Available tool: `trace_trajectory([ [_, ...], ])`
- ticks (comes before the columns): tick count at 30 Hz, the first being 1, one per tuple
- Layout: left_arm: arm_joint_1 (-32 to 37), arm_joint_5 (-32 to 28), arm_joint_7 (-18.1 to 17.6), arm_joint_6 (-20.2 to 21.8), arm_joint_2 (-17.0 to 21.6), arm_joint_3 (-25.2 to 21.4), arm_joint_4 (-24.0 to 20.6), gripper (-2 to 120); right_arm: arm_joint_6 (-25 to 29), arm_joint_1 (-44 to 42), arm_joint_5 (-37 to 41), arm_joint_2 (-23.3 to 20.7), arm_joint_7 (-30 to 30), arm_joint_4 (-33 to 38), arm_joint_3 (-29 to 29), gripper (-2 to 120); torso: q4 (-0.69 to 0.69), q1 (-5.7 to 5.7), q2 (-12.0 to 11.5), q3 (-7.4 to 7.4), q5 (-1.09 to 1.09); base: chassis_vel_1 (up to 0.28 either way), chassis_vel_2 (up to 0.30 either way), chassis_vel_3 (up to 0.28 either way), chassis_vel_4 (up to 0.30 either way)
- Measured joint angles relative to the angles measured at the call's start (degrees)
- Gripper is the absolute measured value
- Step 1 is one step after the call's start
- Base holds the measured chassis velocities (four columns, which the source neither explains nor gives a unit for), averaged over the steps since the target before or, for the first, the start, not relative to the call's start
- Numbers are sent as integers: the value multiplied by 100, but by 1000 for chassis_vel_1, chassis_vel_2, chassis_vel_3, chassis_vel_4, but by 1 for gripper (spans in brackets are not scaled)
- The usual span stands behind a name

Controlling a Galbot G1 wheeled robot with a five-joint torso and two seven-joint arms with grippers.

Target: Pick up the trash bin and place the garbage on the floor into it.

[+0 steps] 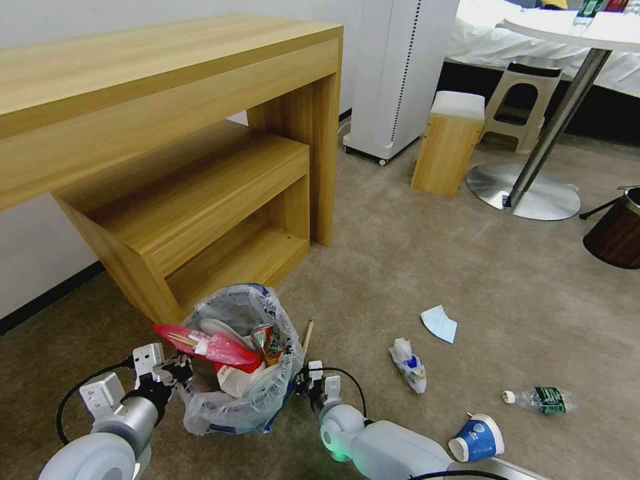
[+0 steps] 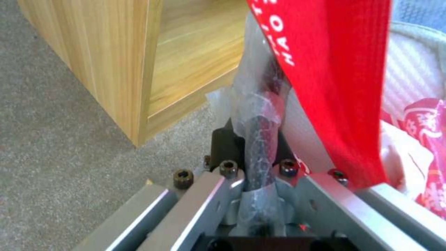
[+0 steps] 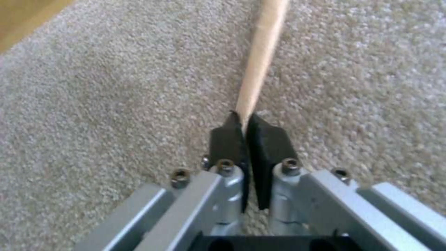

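Wooden stick (image 3: pixel 260 59), pinched at its tip by right hand (image 3: pixel 245 122), could slip; left hand (image 2: pixel 253 139) clamps trash bin (image 1: pixel 237 407) rim.

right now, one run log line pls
left gripper: shut on trash bin rim | right gripper: shut on wooden stick

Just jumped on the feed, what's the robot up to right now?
It is collecting litter from the carpet. The left gripper is clamped on the rim of the trash bin, which already holds wrappers and cups. The right gripper has its jaws shut on one end of a wooden stick, right beside the bin. On the floor lie a pale blue paper, a crumpled wrapper, a clear bottle and a blue paper cup.
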Motion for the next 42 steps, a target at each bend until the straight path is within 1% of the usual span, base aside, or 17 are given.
trace_trajectory([
  [7, -1, 13, -1, 0, -15, 3, 32, 0, -12, -113, -37, -151, 72, 184, 10, 0, 0, 0, 0, 0, 1, 0, 0, 0, 0],
  [11, 0, 13, -2, -2, 24, -19, 127, 0, 10, -225, -61, -325, 138, 395, 51, 0, 1, 0, 0, 0, 0, 0, 0, 0, 0],
  [13, -12, 21, -4, -5, 37, -22, 222, 0, 25, -329, -92, -531, 210, 663, 102, 0, -2, 0, 0, 0, -4, 0, 0, 0, 0],
  [14, -12, 21, -4, -5, 37, -22, 222, 0, 25, -329, -92, -531, 210, 663, 102, 0, -2, 0, 0, 0, -4, 0, 0, 0, 0],
  [17, -48, 74, -1, -21, 35, 4, 340, 0, 86, -427, -154, -822, 304, 1044, 187, 0, -2, 0, 0, 1, -3, 0, 0, 0, 0],
  [19, -59, 77, 2, -21, 34, 15, 362, 0, 88, -445, -160, -891, 316, 1143, 209, 0, -2, 0, 0, 1, -3, 0, 0, 0, 0],
  [21, -110, 108, 13, -26, 23, 43, 451, 0, 126, -508, -233, -1227, 352, 1460, 271, 0, -2, 0, 0, 1, -1, 0, 0, 0, 0],
  [22, -110, 108, 13, -26, 23, 43, 451, 0, 126, -508, -233, -1227, 352, 1460, 271, 0, -2, 0, 0, 1, -1, 0, 0, 0, 0],
  [24, -145, 131, 20, -26, 5, 82, 516, 0, 167, -547, -300, -1543, 363, 1701, 346, 0, -3, 0, 0, 1, -2, 0, 0, 0, 0],
  [26, -156, 141, 22, -26, 0, 91, 535, 0, 183, -552, -322, -1625, 364, 1773, 360, 0, -2, 0, -1, 1, -1, 0, 0, 0, 0],
  [29, -169, 176, 27, -27, -17, 105, 590, 0, 291, -543, -486, -2059, 353, 2170, 435, 0, -2, 0, 0, 1, 0, 0, 0, 0, 0],
  [30, -169, 176, 27, -27, -17, 105, 590, 0, 291, -543, -486, -2059, 353, 2170, 435, 0, -2, 0, 0, 1, 0, 0, 0, 0, 0],
  [33, -166, 193, 30, -27, -16, 100, 600, 0, 361, -456, -580, -2379, 318, 2571, 508, 0, -1, 0, 0, 1, 0, 0, 0, 0, 0],
  [34, -166, 193, 30, -27, -16, 100, 600, 0, 361, -456, -580, -2379, 318, 2571, 508, 0, -1, 0, 0, 1, 0, 0, 0, 0, 0],
  [37, -172, 195, 30, -27, -1, 91, 590, 0, 451, -293, -677, -2653, 198, 2986, 565, 0, -1, 0, -1, 0, 0, 0, 0, 0, 0],
  [38, -172, 195, 30, -27, -1, 91, 590, 0, 451, -293, -677, -2653, 198, 2986, 565, 0, -1, 0, -1, 0, 0, 0, 0, 0, 0],
  [42, -177, 199, 30, -27, 3, 94, 581, 0, 636, -91, -858, -2865, -84, 3319, 628, 0, 0, 0, 0, 0, -1, 0, 0, 0, 0],
])
